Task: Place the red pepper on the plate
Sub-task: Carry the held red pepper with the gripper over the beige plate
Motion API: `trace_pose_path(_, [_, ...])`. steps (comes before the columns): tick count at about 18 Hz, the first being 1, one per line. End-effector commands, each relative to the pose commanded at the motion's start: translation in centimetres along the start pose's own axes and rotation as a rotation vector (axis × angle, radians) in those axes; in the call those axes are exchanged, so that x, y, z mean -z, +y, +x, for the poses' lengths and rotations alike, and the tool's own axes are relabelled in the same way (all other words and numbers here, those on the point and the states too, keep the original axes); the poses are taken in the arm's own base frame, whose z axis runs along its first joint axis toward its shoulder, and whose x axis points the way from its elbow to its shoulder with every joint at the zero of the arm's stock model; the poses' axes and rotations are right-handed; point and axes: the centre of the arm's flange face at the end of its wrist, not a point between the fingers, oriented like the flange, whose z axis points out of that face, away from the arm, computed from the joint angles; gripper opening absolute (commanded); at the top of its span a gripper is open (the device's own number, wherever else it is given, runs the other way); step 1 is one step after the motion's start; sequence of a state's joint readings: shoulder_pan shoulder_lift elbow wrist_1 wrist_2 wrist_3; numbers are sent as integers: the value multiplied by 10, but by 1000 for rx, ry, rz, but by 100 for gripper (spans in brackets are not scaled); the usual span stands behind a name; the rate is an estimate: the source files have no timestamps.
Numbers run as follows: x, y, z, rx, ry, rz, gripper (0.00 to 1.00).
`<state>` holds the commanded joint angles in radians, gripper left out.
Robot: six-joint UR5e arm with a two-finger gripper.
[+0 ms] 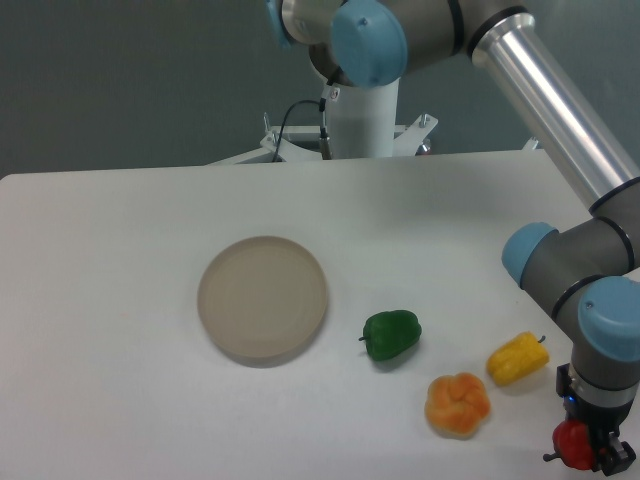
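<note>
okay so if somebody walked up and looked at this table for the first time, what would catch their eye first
Probably the big silver and blue robot arm sweeping from the top down the right side, with its gripper at the bottom right corner around the red pepper. Next, the round beige plate sitting bare left of centre. Then the colourful trio to its right: a green pepper, an orange pepper and a yellow pepper.

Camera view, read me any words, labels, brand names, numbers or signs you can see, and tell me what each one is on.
None can be read.
The plate, the green pepper, the orange pepper, the yellow pepper and the red pepper at the tool carry no text.
The robot arm shows no legible marking; a small blue light glows near its wrist, not a sign.
</note>
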<state>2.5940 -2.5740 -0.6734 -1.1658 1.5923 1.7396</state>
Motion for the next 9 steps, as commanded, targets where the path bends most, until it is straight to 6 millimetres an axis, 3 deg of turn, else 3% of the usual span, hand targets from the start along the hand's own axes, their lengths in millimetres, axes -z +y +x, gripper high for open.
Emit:
trace_pose_path(4, [5,-4,0,8,-3,-2,29])
trace_pose_path(7, [22,-28,10,33,14,5,29])
trace_pose_path(9, [48,-66,29,54,35,17,29])
